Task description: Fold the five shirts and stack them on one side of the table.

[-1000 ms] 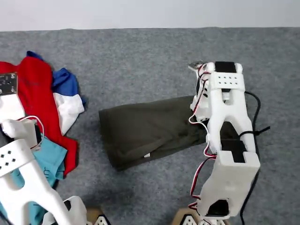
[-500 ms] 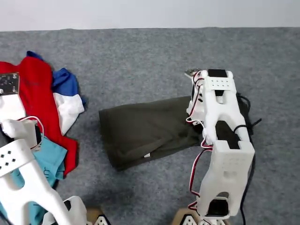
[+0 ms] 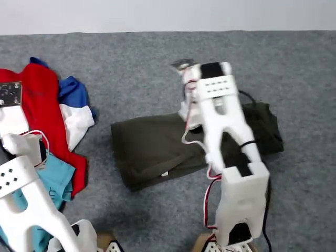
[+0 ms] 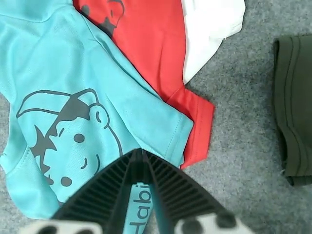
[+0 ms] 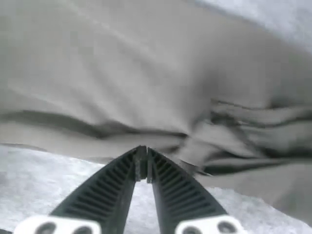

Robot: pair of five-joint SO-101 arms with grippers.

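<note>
The right gripper (image 5: pixel 141 152) has its jaws together, no cloth seen between them, poised over a long edge of the olive shirt (image 5: pixel 126 73). That shirt lies folded into a band at the middle of the counter (image 3: pixel 131 58). It looks soft, light and limp, so it would likely sag and slide unless pinched at a hem or corner through both layers. The right arm stretches from 6 o'clock across it toward 12. The left gripper (image 4: pixel 139 155), jaws likewise together, hangs above the teal shirt (image 4: pixel 63 73) in the heap at 9 o'clock, where the red shirt (image 4: pixel 151 53) and white shirt (image 4: pixel 209 29) touch it.
</note>
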